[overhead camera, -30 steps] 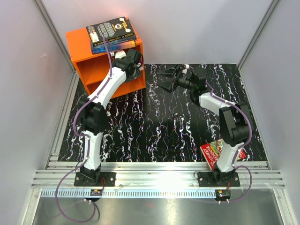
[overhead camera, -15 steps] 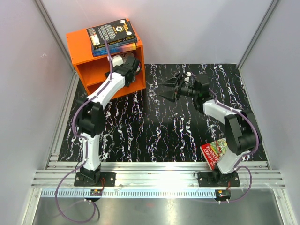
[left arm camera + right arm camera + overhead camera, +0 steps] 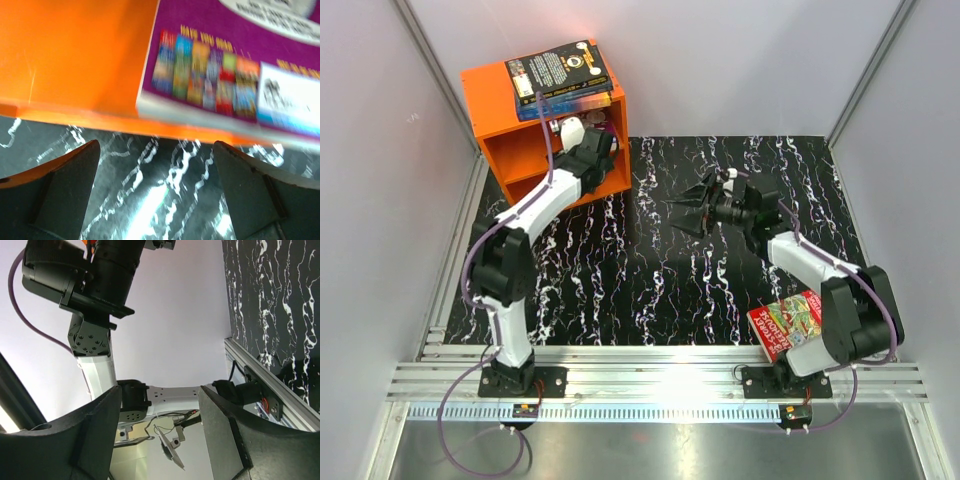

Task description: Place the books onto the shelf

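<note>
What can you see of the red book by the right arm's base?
The red book is a paperback with a red cover, a colourful picture and pale lettering. It lies flat, skewed, at the front right of the black marbled table, its near corner by the front edge. The right arm hides one side of it; nothing grips it.

Lower right of the top view, the right arm (image 3: 848,315) covers part of the red book (image 3: 788,322). Upper left, the black book (image 3: 558,66) hides most of the blue book (image 3: 570,103). The left wrist view's purple book (image 3: 235,75) is blurred and cut by 2 edges.
</note>
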Available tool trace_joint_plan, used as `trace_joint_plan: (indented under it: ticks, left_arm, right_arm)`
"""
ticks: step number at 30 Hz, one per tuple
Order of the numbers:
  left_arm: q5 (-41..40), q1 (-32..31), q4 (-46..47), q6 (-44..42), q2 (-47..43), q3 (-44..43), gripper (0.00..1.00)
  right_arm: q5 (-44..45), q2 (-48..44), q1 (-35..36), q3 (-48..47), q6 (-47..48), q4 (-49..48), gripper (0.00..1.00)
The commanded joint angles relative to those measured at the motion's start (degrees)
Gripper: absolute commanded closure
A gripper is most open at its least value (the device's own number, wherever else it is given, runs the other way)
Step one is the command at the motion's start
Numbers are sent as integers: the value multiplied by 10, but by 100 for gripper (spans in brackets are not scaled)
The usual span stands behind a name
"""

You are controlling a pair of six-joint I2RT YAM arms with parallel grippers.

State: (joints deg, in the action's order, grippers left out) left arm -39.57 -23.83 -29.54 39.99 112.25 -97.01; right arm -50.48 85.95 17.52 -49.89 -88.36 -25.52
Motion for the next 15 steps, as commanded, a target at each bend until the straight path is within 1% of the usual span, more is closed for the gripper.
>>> trace_joint_plan:
  ticks: [1, 4, 5, 7, 8, 9, 10, 11, 12, 13, 14, 15]
  left_arm:
    - [45, -18, 83, 19, -79, 45, 1]
    - [70, -27, 49, 53, -130, 96, 1]
    - [84, -30, 43, 61, -160, 112, 1]
    - [118, -42, 29, 78, -195, 169, 1]
    - [129, -49, 20, 90, -232, 190, 1]
    - [142, -58, 19, 91, -250, 211, 1]
    - [166, -82, 20, 93, -266, 252, 1]
    - [173, -100, 20, 95, -285, 268, 1]
    - [185, -116, 27, 92, -309, 283, 1]
    - [213, -152, 35, 90, -319, 299, 1]
    - [222, -171, 38, 90, -323, 313, 1]
    - [234, -190, 41, 84, -323, 315, 1]
  right_arm:
    - [-2, -57, 4, 3, 41, 40, 30]
    - [12, -105, 3, -21, 120, 162, 29]
    - [33, -119, 3, -32, 178, 252, 29]
    - [70, -160, 2, -72, 240, 374, 27]
    - [133, -186, 1, -102, 299, 499, 24]
    - [177, -198, 1, -116, 323, 565, 20]
    - [226, -208, 1, -129, 341, 627, 15]
    - [328, -220, 1, -137, 361, 736, 1]
    - [374, -238, -1, -144, 371, 778, 0]
    - [418, -246, -3, -144, 373, 818, 0]
    - [477, -252, -14, -140, 374, 879, 0]
    - [491, -264, -22, -127, 376, 897, 0]
